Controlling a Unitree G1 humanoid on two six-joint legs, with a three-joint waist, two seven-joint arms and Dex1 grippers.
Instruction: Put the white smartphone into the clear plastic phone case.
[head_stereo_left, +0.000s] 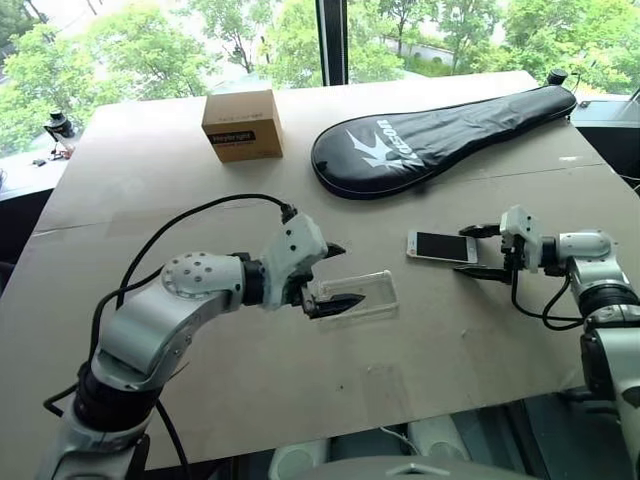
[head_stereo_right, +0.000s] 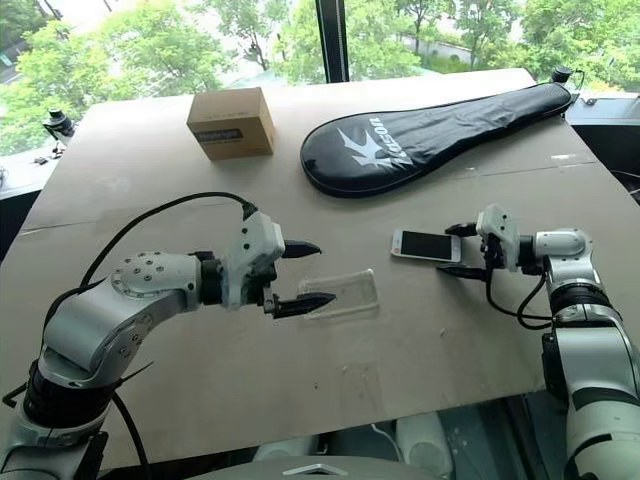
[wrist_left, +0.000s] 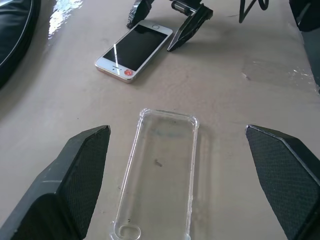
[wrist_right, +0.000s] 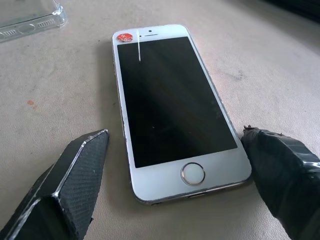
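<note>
Tan cardboard-covered table (head_stereo_left: 250, 400) before a window with green trees. Nearest, the clear plastic phone case (head_stereo_left: 360, 295) lay flat and empty between the spread fingers of the left gripper (head_stereo_left: 335, 275), nothing held; the case was see-through, thin-rimmed, round-cornered. Just beyond it toward the robot's right lay the white smartphone (head_stereo_left: 442, 246), face up, black screen, white bezel, a red dot by the earpiece, its home-button end between the wide-open fingers of the right gripper (head_stereo_left: 483, 251), one fingertip (wrist_right: 260, 145) at its corner; farther back sat a brown box (head_stereo_left: 242, 124) and a black racket cover (head_stereo_left: 440, 135).
</note>
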